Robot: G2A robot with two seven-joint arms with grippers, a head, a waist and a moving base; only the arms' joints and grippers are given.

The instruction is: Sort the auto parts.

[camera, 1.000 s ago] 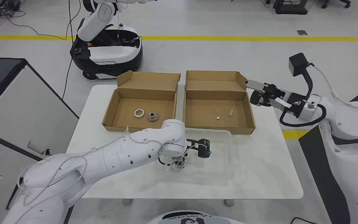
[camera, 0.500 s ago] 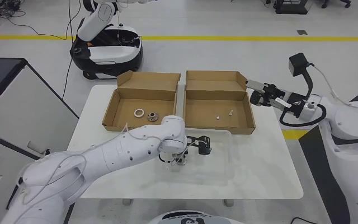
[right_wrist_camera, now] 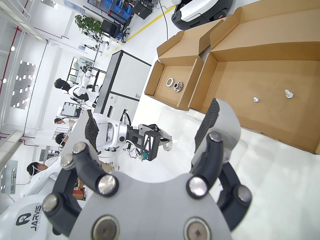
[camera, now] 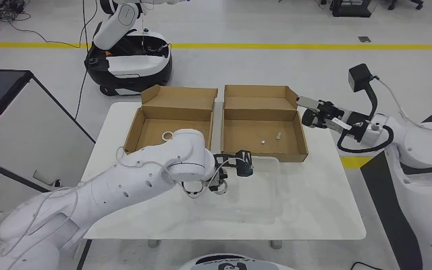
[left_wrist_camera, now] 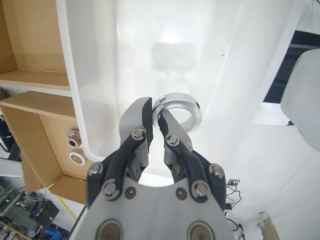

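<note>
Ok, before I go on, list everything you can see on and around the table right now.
table: one, white.
tray: one, clear plastic, near side of the table.
left box: one, brown cardboard, open, beyond the tray.
right box: one, brown cardboard, open, next to the left box.
ring: one, whitish, left box floor.
flanged hub: one, grey metal, beside the ring.
small fasteners: two, silver, apart on the right box floor.
shaft collar: one, silver, held over the tray.
second robot: one, white and black, on the floor beyond the table.
left hand: grey, black pads, shut on the collar's wall.
right hand: same colours, open, beside the right box.
</note>
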